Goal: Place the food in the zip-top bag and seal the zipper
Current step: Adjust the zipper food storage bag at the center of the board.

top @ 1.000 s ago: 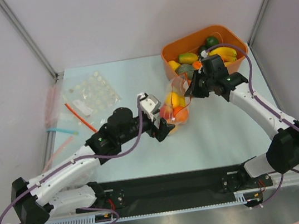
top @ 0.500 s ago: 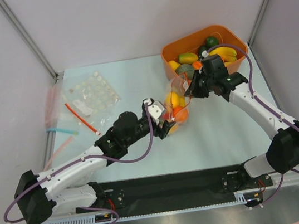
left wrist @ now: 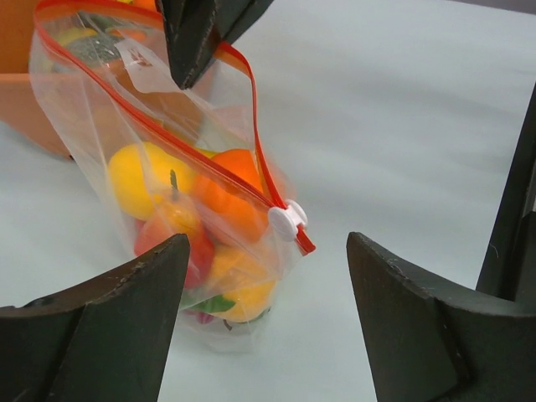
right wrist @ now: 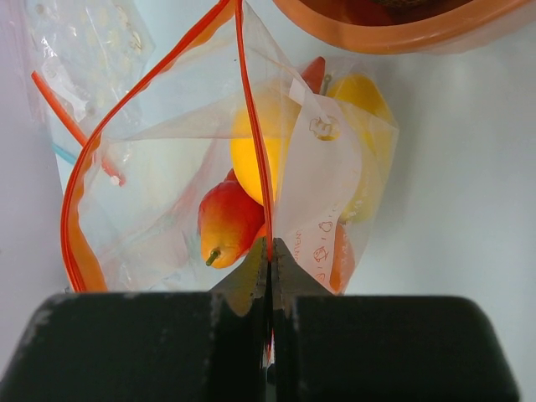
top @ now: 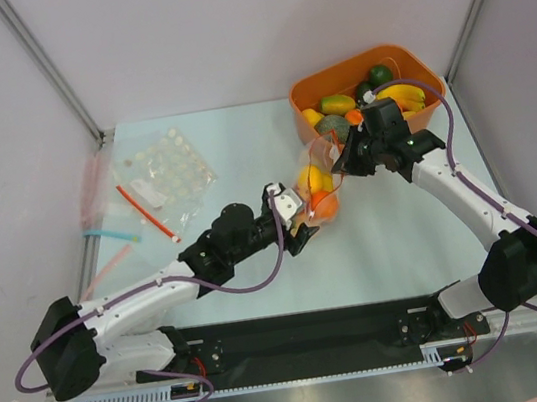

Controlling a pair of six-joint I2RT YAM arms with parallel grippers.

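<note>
**A:** From above, what's hard to read?

**B:** The left gripper (top: 301,218) sits at the low end of the zip-top bag (top: 315,186), too small there to judge its jaws. The right gripper (top: 344,162) covers the bag's top edge. The bag stands on the table (top: 395,233), just in front of the orange tub (top: 399,60).

**A:** And the left wrist view?

**B:** Clearer: the left gripper's two fingers (left wrist: 109,327) stand wide apart and hold nothing. The bag is ahead of the gap, with the food (left wrist: 226,197) packed in its lower part. Whether the left finger brushes the plastic, I can't tell. The zipper (left wrist: 251,142) gapes in a loop, with its white slider (left wrist: 287,219) at the near end. The frame cuts off the bag's upper corner, where the right gripper's dark tips come in from the top.

**A:** Right wrist?

**B:** The jaws are pressed together, clamped on the zipper strip, and they hide the pinched bit. A white label (right wrist: 322,167) masks part of the fruit.
</note>
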